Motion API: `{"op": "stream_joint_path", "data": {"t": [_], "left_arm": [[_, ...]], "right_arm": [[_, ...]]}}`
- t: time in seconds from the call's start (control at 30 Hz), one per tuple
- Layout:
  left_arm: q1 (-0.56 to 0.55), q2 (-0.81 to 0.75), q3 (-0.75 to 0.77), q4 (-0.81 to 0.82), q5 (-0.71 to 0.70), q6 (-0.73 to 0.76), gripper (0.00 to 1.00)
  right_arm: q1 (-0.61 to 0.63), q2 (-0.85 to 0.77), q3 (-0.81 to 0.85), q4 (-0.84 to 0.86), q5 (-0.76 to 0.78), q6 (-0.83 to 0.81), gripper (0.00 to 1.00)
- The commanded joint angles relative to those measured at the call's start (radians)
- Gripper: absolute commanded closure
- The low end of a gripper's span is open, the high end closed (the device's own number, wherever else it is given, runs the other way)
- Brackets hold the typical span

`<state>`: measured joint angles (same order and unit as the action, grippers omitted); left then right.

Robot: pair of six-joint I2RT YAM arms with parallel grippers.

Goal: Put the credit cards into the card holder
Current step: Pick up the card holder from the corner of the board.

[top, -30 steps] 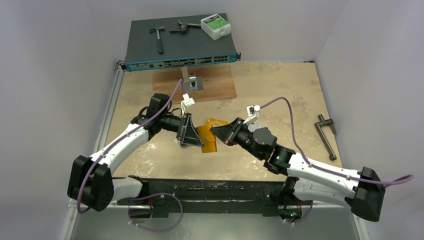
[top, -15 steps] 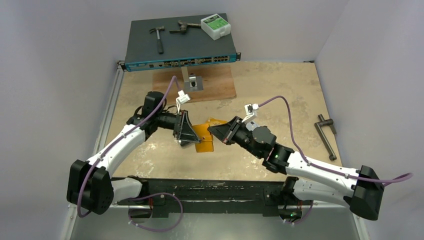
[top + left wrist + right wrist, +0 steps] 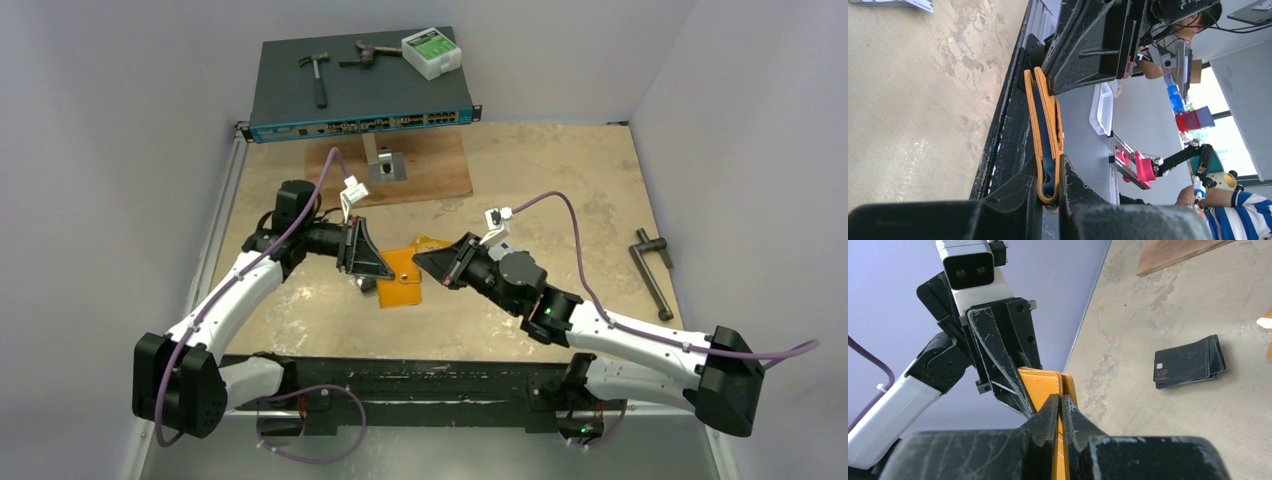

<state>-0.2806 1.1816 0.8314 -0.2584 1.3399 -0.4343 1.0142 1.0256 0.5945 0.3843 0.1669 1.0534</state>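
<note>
Holder (image 3: 400,287): mid-table, slung between the two grippers and lifted clear of the table. Orange, leather-like and smooth. Edge-on from the left wrist (image 3: 1045,130) I see two orange leaves with a dark blue lining between them, parted a little.

Left gripper (image 3: 368,278): reaches in from the left with the forearm low and the wrist turned rightward. Its jaws are drawn in tight on the holder's left edge, and the fingers (image 3: 1018,195) press both sides.

Right gripper (image 3: 425,262): comes in from the right with the elbow bent, pointing left and slightly far. Its jaws are pinched fully together on the holder's right edge, and only a sliver of orange shows between the fingers (image 3: 1045,422). The two grippers face each other, near, with the holder spanning the gap.

Cards (image 3: 1188,362): from the right wrist I see a small fanned pile of black cards, matte and thin, with "VIP" printed on the top one. It lies flat on the table, well apart from the holder. I cannot place it in the top view.

Table (image 3: 560,180): beige, mottled and stone-like. Wooden board (image 3: 430,175) at the far middle. Behind it is a dark flat switch (image 3: 360,95) with a hammer (image 3: 316,75) on top. A metal crank (image 3: 650,270) lies at the right.
</note>
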Motion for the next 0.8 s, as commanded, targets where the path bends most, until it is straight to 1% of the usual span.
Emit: {"op": "stream_joint_path", "data": {"t": [0.0,0.07,0.13,0.17,0.23,0.3,0.33,0.37,0.4,0.53,0.67,0.77], "left_arm": [[0.004,-0.038,0.051,0.047,0.015,-0.023,0.98],[0.005,-0.051,0.053,0.041,-0.017,-0.028,1.0],[0.004,-0.063,0.073,-0.022,-0.078,-0.004,1.0],[0.004,-0.066,0.086,-0.07,-0.118,0.016,1.0],[0.004,-0.077,0.117,-0.161,-0.23,0.064,1.0],[0.005,-0.092,0.138,-0.227,-0.355,0.088,1.0],[0.004,-0.101,0.142,-0.242,-0.39,0.092,1.0],[0.005,-0.113,0.141,-0.249,-0.443,0.083,1.0],[0.005,-0.124,0.139,-0.253,-0.476,0.069,1.0],[-0.002,-0.138,0.143,-0.306,-0.576,0.029,1.0],[-0.016,-0.159,0.132,-0.323,-0.611,0.013,1.0],[-0.022,-0.161,0.131,-0.329,-0.612,-0.007,1.0]], "right_arm": [[0.003,0.009,0.043,0.011,0.005,-0.025,1.0],[0.002,0.012,0.061,-0.036,0.017,-0.043,1.0],[0.003,0.017,0.111,-0.138,0.065,-0.07,1.0],[0.003,0.021,0.146,-0.209,0.105,-0.091,0.92],[0.003,0.035,0.215,-0.366,0.161,-0.146,0.72],[0.015,0.053,0.268,-0.473,0.202,-0.179,0.62],[0.031,0.064,0.291,-0.52,0.233,-0.189,0.54],[0.052,0.075,0.308,-0.551,0.268,-0.198,0.49],[0.076,0.088,0.329,-0.579,0.302,-0.207,0.43],[0.185,0.153,0.415,-0.659,0.459,-0.243,0.26],[0.247,0.2,0.474,-0.679,0.521,-0.29,0.23],[0.305,0.245,0.527,-0.676,0.6,-0.347,0.24]]}}
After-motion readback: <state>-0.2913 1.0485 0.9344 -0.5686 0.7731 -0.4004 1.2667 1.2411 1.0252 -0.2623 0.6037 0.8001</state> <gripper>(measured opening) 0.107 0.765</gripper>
